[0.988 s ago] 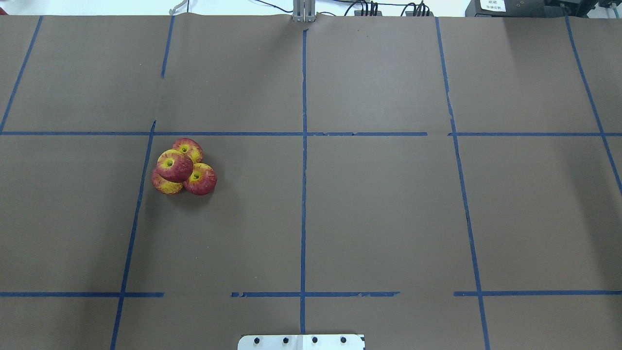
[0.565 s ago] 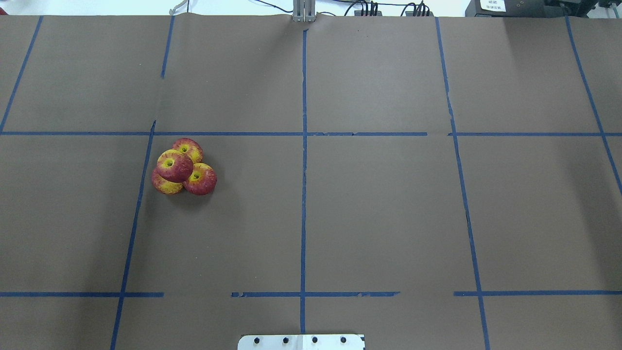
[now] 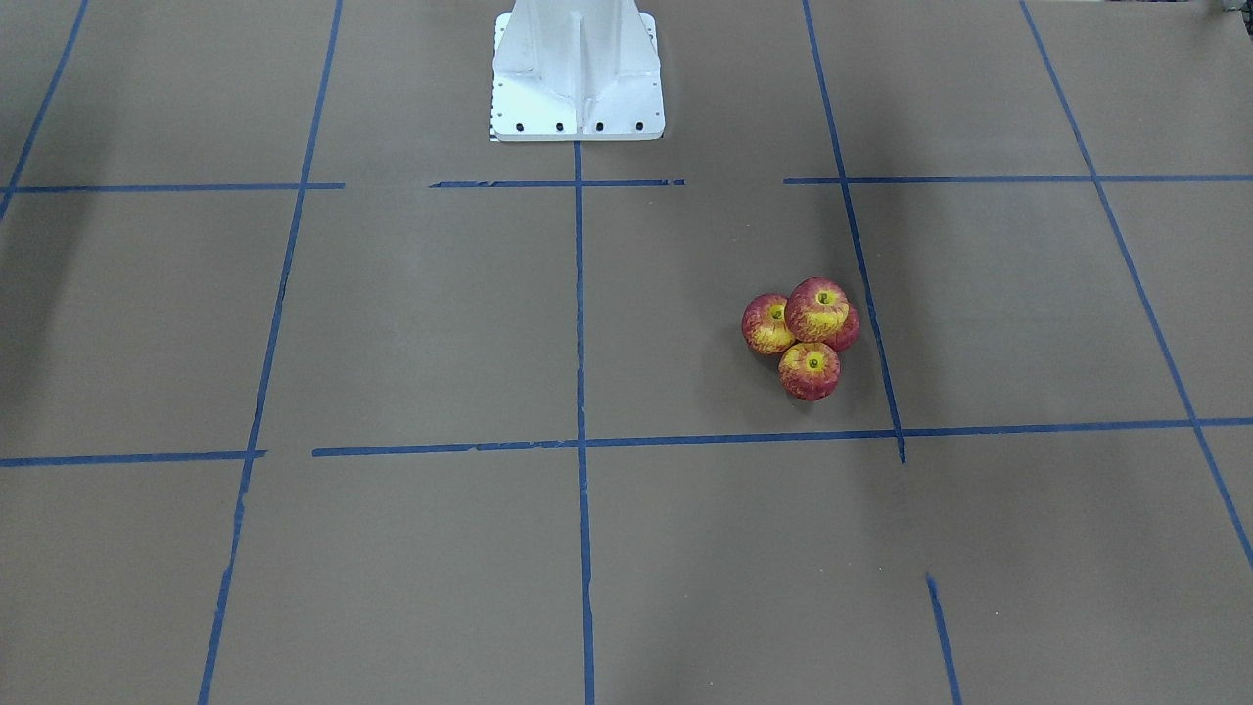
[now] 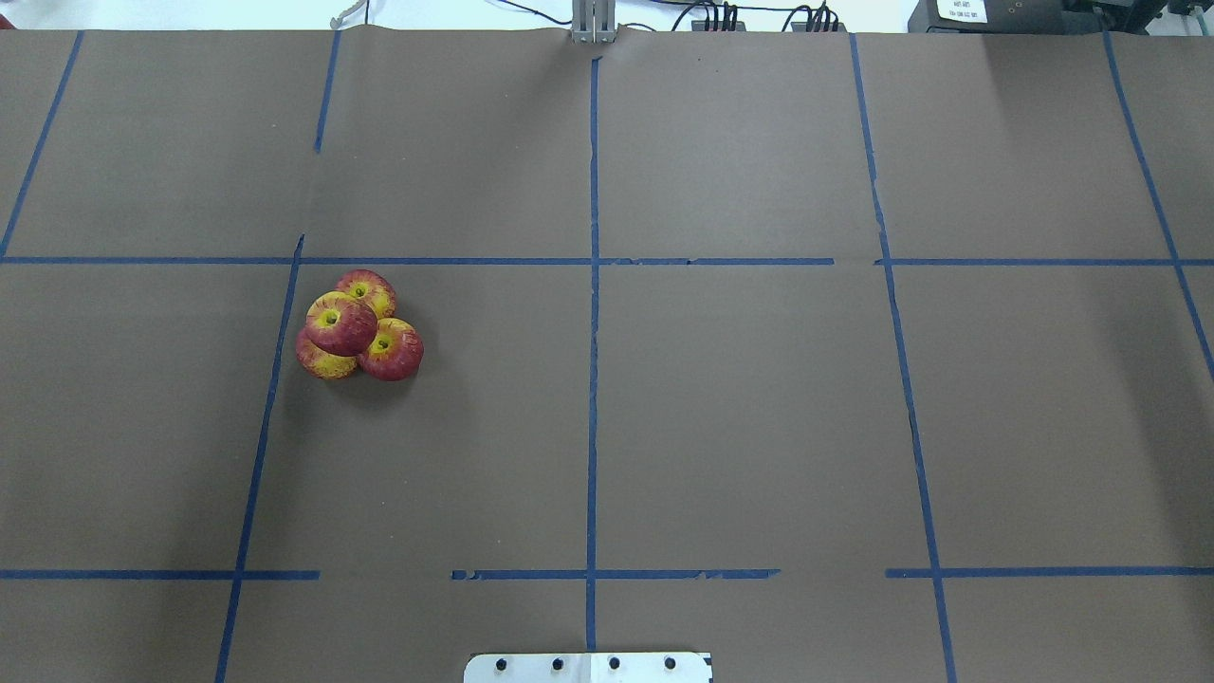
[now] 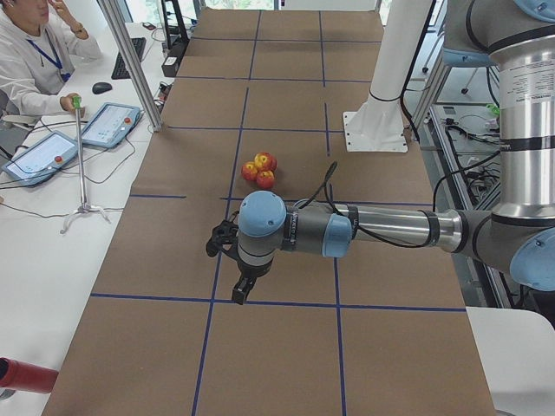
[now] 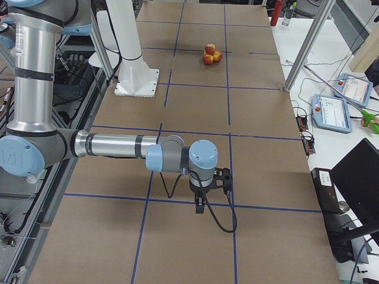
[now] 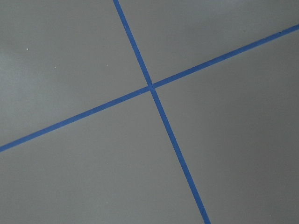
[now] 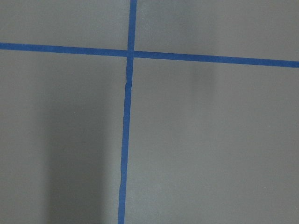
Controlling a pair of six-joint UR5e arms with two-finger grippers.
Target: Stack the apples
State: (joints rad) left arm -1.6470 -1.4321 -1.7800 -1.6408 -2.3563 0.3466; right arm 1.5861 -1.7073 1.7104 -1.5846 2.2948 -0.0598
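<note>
The table (image 4: 759,427) is brown-papered and crossed by blue tape lines (image 4: 592,379) (some broken in places). At the exterior left view's upper left, a white desk (image 5: 39,277) carries two tablets (image 5: 110,123) and a mouse (image 5: 102,87).

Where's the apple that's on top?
In the overhead view, the top apple sits left of centre, resting on three other apples, beside a blue tape line.

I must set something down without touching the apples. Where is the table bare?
Bare: every square right of the centre tape line, and the strip between the apples and that line. Crowded only at the apples, which lie close beside the left tape line.
</note>
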